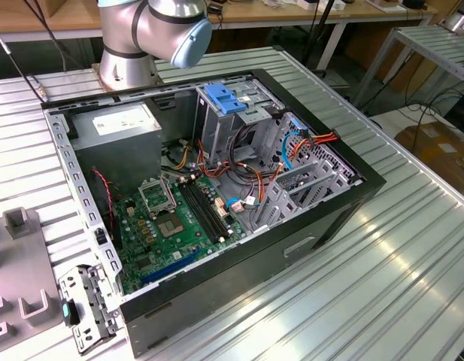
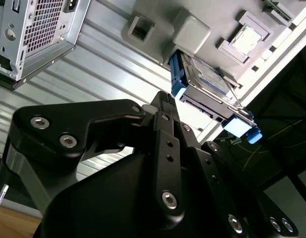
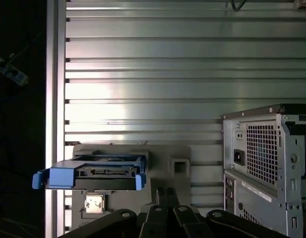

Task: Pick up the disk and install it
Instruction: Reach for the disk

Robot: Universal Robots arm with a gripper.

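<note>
Table: ribbed aluminium table (image 1: pixel 412 248), shiny slats all over, with workshop clutter along the top edge of the exterior view.
Disk: the disk (image 3: pixel 95 172) is lower left in the first wrist view and right of centre near the top in the second wrist view. It looks parked on end in a holder, connector end facing the camera.
Rails: blue rails (image 3: pixel 61 177) run down both long sides, with tabs poking out past the metal.
Holder: grey fixture plate (image 3: pixel 162 151) lying on the table, and the disk stands on it.
Handling: best guess is dense and totally stiff, so no sag. The bare metal faces are probably slick, and a drive hates knocks, so bumping it is the risk. The plastic rails likely flex a bit.
Where to grab: across the two flat metal faces near the free end looks safest. Those sticking-out tabs would probably bend or slip.
Gripper: the gripper (image 3: pixel 165 191) is at bottom centre of the first wrist view, fingertips pinched together with nothing between them. It's near the disk but clearly apart.
Case: PC case (image 1: pixel 216 301) lies open-side-up in the middle of the exterior view. In the first wrist view it's lower right, well apart from the disk.
Cage: silver drive cage (image 1: pixel 209 131) inside the case, topped by a blue clip (image 1: pixel 222 98).
Arm: the arm (image 1: pixel 153 30) rises at the top edge of the exterior view.
</note>
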